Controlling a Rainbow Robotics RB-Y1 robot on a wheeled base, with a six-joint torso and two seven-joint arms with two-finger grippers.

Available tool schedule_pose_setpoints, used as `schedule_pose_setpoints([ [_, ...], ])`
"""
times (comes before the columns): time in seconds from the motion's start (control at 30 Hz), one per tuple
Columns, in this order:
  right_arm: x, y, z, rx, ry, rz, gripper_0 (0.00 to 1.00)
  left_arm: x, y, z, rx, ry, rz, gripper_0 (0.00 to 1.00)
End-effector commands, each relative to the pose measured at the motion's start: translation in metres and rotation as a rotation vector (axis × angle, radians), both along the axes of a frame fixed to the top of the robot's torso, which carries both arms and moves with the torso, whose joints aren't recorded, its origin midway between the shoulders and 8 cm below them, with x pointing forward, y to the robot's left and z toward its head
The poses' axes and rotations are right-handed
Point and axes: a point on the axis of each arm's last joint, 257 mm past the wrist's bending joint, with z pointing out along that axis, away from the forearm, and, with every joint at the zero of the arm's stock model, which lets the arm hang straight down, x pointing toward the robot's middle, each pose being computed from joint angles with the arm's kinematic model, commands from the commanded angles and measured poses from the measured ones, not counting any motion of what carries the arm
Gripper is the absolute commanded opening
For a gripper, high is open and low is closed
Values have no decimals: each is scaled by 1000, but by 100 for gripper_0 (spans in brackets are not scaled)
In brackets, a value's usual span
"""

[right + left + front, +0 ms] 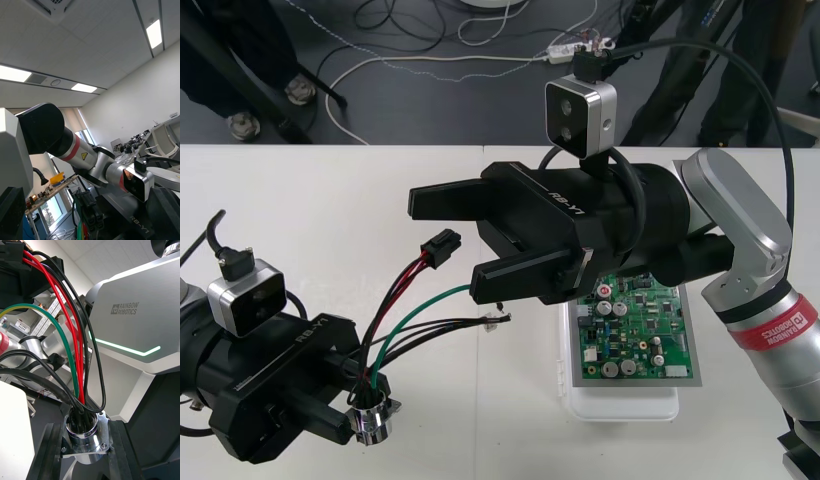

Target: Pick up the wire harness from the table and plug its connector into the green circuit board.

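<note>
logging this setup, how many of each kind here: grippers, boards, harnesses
grippers: 2, left gripper and right gripper
board: 1
harness: 1
total: 4

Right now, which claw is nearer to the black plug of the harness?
Right. The open right claw flanks the black plug; the left claw is shut on the socket at the wires' other end.
</note>
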Motion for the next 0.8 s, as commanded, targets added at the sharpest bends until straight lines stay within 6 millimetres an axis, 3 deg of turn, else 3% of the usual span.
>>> schedule_pose_setpoints([
  [0.03,-22,5,17,10,-20,81,94,-16,4,11,19,16,-95,0],
  [0.1,-22,5,17,13,-25,78,91,-16,4,11,19,16,-95,0],
  [0.13,-22,5,17,14,-27,79,59,-16,4,11,19,16,-95,0],
  [0.2,-23,4,17,13,-29,83,17,-16,4,11,19,16,-95,0],
  [0.3,-23,4,16,13,-30,83,1,-16,4,11,20,16,-96,0],
  [0.8,-21,4,18,20,-30,71,0,-16,4,12,18,16,-95,0],
])
